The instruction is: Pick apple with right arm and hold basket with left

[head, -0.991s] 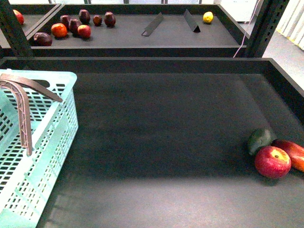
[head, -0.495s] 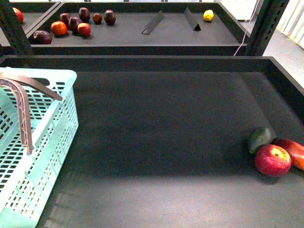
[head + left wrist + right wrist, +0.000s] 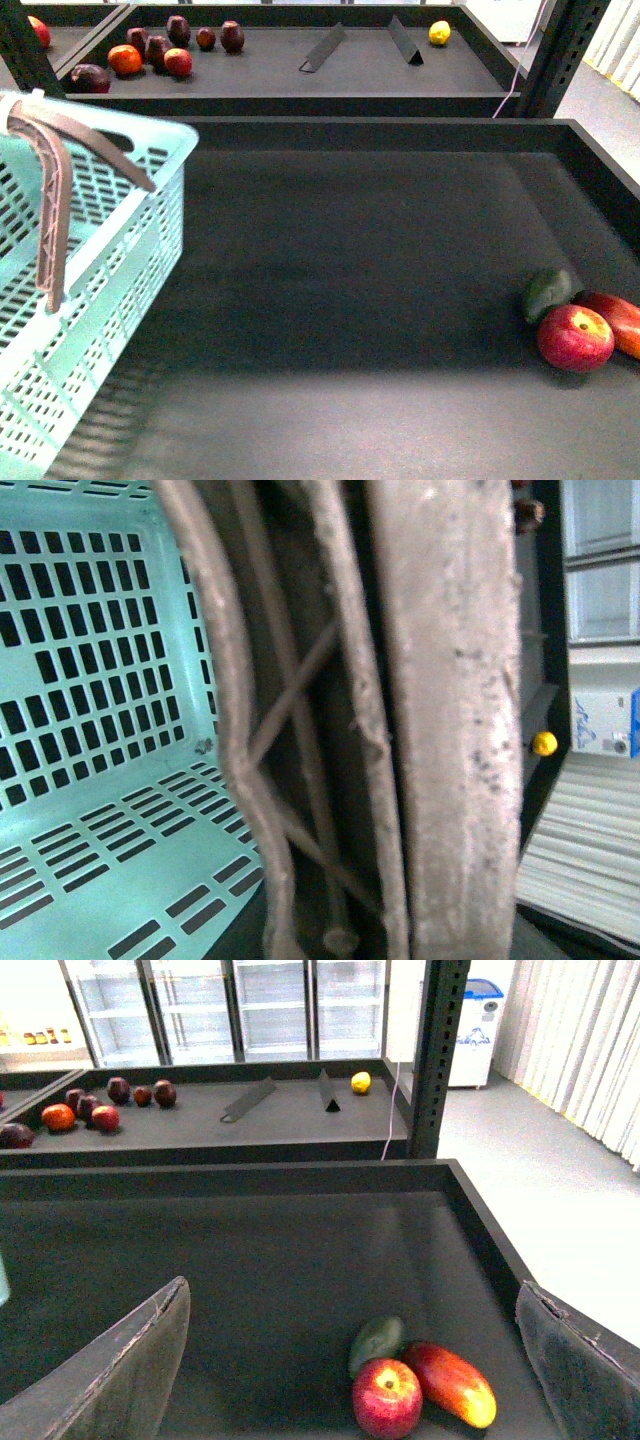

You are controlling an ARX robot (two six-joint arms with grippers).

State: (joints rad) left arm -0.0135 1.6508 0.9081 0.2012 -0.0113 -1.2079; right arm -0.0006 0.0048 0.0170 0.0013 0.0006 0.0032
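Observation:
The red apple [image 3: 574, 337] with a yellowish patch lies at the right of the dark shelf, against a dark green avocado [image 3: 548, 293] and an elongated red-orange fruit [image 3: 615, 320]. In the right wrist view the apple [image 3: 386, 1398] sits between my open right gripper's fingers [image 3: 110, 1365], some way ahead of them. The mint-green basket [image 3: 120, 250] hangs tilted at the left, its brown handle [image 3: 55, 190] raised. My left gripper is shut on the basket handle [image 3: 450, 730], which fills the left wrist view; the gripper itself is hidden. Neither arm shows in the front view.
The shelf has raised dark walls [image 3: 600, 165] at the back and right. A further shelf behind holds several red and dark fruits [image 3: 150, 55], two dark dividers [image 3: 322, 50] and a lemon [image 3: 438, 34]. A black upright post [image 3: 560, 55] stands at the right.
The basket has risen and swung to the right, tilting more. The apple and the fruits beside it have not moved.

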